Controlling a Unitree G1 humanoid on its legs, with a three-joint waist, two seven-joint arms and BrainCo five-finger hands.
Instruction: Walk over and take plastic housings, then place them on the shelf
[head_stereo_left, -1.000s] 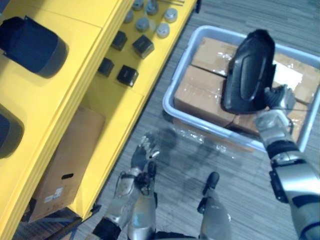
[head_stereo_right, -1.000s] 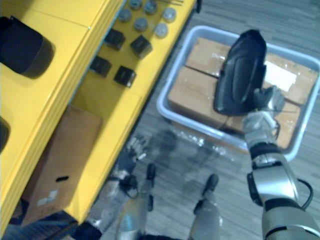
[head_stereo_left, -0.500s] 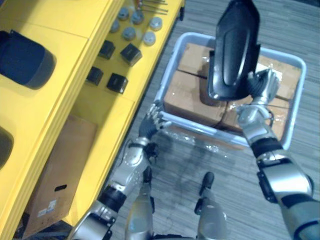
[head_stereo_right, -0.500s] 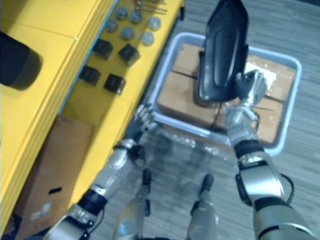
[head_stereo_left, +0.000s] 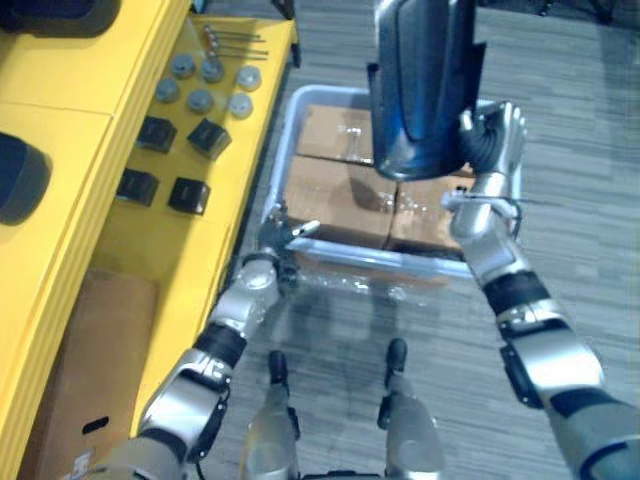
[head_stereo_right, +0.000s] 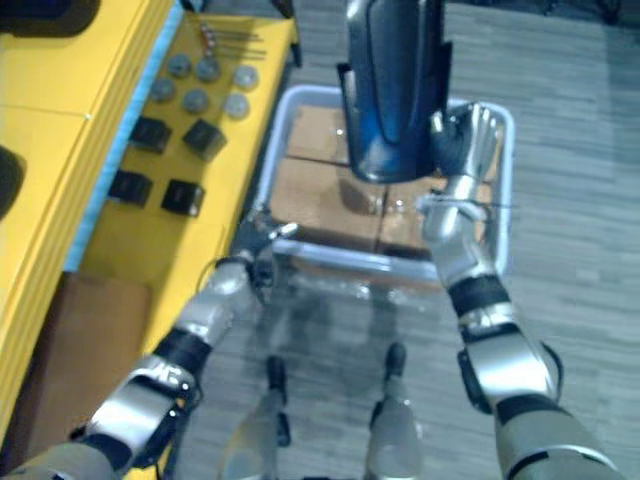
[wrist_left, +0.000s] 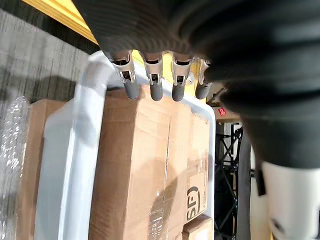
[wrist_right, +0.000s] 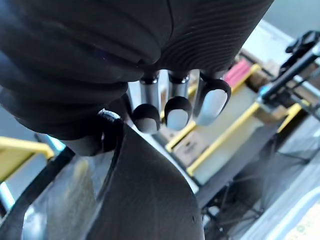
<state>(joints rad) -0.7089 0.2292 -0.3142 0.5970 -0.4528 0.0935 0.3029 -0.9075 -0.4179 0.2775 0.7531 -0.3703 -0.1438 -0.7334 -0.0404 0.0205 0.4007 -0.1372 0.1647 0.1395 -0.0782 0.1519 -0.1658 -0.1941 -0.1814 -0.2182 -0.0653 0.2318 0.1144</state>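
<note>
Right hand (head_stereo_left: 492, 140) grips dark plastic housing (head_stereo_left: 420, 80) by one edge, high over grey tote (head_stereo_left: 380, 258); left hand (head_stereo_left: 272, 232) loose-fingered, empty, at tote rim; one-edge hold may let housing pivot, drop.

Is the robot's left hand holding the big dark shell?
No, the right hand grips the dark housing; the left hand is empty by the bin.

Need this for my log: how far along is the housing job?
Done: a housing is out of the bin, and similar dark pieces lie on the shelf. In hand: the right hand grips that housing above the bin; the left hand hangs open by its rim. Left: carrying it to the shelf and setting it down.
</note>
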